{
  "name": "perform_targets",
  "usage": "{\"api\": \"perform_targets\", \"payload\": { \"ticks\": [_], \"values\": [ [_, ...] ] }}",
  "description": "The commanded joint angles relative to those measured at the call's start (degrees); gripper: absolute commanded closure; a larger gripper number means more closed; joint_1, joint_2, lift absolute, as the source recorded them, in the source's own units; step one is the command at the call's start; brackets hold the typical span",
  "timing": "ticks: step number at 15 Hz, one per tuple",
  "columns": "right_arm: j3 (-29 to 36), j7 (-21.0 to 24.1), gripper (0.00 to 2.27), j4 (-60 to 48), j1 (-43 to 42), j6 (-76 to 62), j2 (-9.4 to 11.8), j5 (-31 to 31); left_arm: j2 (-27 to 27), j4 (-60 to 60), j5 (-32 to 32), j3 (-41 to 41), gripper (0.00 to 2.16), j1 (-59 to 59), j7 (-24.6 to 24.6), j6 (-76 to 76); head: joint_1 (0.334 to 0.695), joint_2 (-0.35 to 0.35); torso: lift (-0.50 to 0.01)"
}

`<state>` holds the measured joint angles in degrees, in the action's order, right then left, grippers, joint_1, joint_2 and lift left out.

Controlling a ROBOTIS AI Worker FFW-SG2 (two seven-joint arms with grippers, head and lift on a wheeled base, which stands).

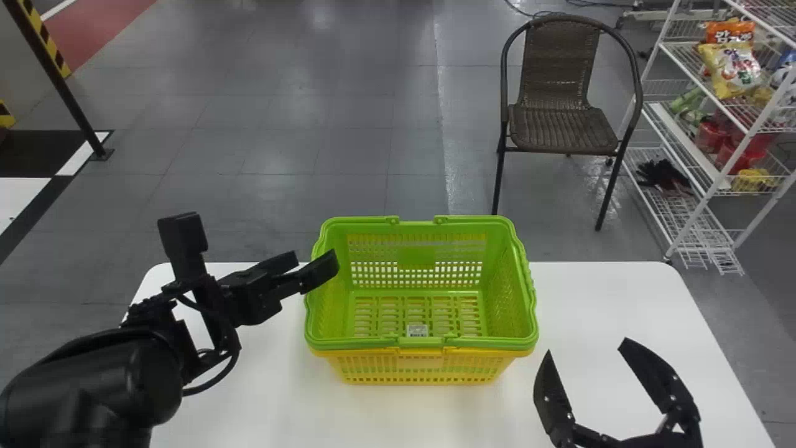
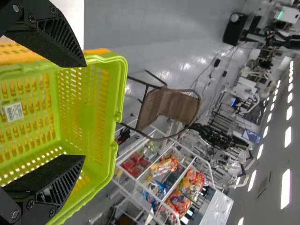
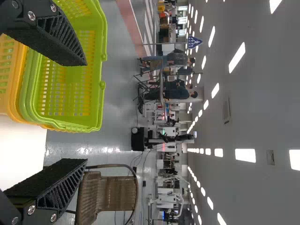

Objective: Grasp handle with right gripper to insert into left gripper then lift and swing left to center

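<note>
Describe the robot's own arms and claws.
The left arm is black, smooth and rounded, with a black cable looping by its wrist. The left claw and right claw are black too, each with two tapered, ribbed fingers and silvery screws.

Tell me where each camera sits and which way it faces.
On the head, looking forward and down at table and green basket; left gripper, right gripper show.
On the left wrist, looking past the basket toward chair and shelves; its fingers show.
On the right wrist, looking past the basket into the room; its fingers show.
Wrist views share basket, chair.
</note>
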<state>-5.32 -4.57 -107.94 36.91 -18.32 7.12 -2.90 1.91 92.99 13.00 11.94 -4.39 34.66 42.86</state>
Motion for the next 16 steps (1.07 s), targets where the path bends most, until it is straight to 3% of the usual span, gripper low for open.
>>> {"api": "perform_targets", "payload": {
  "ticks": [1, 7, 16],
  "values": [
    [0.14, 0.0, 0.08, 0.01, 0.09, 0.0, 0.0, 0.0, 0.73, -5.89, -0.35, 0.02, 0.12, -4.66, 1.11, 2.63, 0.695, 0.02, 0.0],
    [0.49, -0.09, 0.08, 0.27, 0.09, 0.0, 0.0, 0.0, 2.49, -14.86, -2.37, -0.07, 0.12, -8.97, 2.34, 2.8, 0.695, 0.017, 0.0],
    [0.58, -0.09, 0.08, 1.06, -0.26, 0.0, -0.09, -0.18, 2.84, -14.42, 0.27, -0.07, 0.12, -8.97, 5.33, 8.96, 0.695, 0.012, 0.0]
  ]
}}
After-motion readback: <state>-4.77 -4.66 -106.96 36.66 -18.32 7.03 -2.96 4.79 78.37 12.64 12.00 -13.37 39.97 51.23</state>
